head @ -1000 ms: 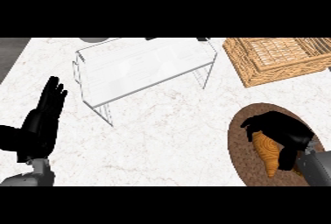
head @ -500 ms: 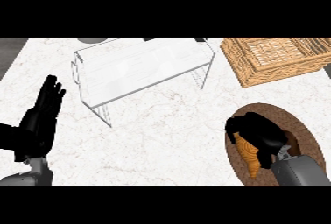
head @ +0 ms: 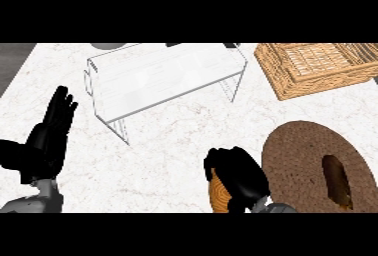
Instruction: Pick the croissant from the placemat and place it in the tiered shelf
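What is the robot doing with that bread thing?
The right hand is curled round the croissant and holds it over the white counter, just left of the round brown placemat. The tiered shelf where it belongs stands further back, so the croissant is not in it yet. The left hand rests open at the left edge. A wicker basket sits at the back right.

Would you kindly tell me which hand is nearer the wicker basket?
Right. The right hand sits below-left of the wicker basket; the left hand rests open at the far left edge.
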Action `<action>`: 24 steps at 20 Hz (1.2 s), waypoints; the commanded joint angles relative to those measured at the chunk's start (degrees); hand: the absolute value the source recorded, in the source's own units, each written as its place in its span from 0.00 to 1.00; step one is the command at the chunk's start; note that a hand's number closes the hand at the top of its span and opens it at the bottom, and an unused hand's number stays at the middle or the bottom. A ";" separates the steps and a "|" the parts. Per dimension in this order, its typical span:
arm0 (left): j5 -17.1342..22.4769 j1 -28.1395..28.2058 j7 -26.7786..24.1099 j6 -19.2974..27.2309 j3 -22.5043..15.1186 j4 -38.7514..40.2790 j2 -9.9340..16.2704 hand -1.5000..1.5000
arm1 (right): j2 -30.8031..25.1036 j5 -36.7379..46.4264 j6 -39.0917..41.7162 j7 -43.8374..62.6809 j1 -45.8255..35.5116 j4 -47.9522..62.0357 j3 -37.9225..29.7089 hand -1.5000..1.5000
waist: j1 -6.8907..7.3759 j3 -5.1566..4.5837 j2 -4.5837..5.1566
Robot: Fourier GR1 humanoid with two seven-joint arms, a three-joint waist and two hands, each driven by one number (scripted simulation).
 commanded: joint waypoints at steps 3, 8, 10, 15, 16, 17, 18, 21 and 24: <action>-1.10 0.39 -0.59 0.68 -0.84 0.14 -0.73 0.50 | 2.65 -14.75 -7.97 19.08 0.83 -14.73 8.72 1.00 | 0.02 0.41 0.16; 0.32 -0.08 1.05 -0.71 -0.16 -1.15 0.39 0.50 | 2.71 -13.82 -18.16 38.42 -8.21 -22.61 12.38 1.00 | 0.74 0.29 0.02; -0.74 -1.26 1.10 0.48 -0.56 -0.11 -0.34 0.50 | 2.72 -12.59 -16.13 47.89 -13.02 -26.79 14.65 1.00 | 0.10 0.26 0.07; 0.08 0.49 -4.54 -0.95 0.56 3.80 -0.48 0.50 | 2.72 -14.26 -15.59 60.23 -31.34 -22.22 9.51 1.00 | 0.68 0.26 0.56; -1.05 0.28 -0.08 0.24 -0.46 -0.88 -0.29 0.50 | 2.72 -15.51 -14.80 61.67 -34.20 -20.12 7.68 1.00 | 0.99 0.32 0.44; -0.87 1.73 -0.42 -0.46 -1.43 -1.46 -0.86 0.50 | 2.72 -17.55 -11.24 62.73 -34.91 -22.33 5.76 1.00 | 0.65 0.34 0.40; -0.84 0.00 -0.25 0.12 -0.58 0.27 -0.82 0.50 | 2.71 -17.77 -15.75 63.20 -36.55 -19.00 6.80 1.00 | 0.62 0.34 0.50; -1.16 -0.08 -0.47 0.78 -1.49 -0.18 -2.18 0.50 | 2.71 -17.46 -19.88 59.25 -41.37 -11.27 3.47 1.00 | 0.79 0.36 0.61; -0.58 -0.95 -1.23 -0.82 -0.53 1.32 -0.75 0.50 | 2.71 -18.35 -20.44 53.47 -41.42 -6.37 -1.21 1.00 | 0.42 0.39 0.71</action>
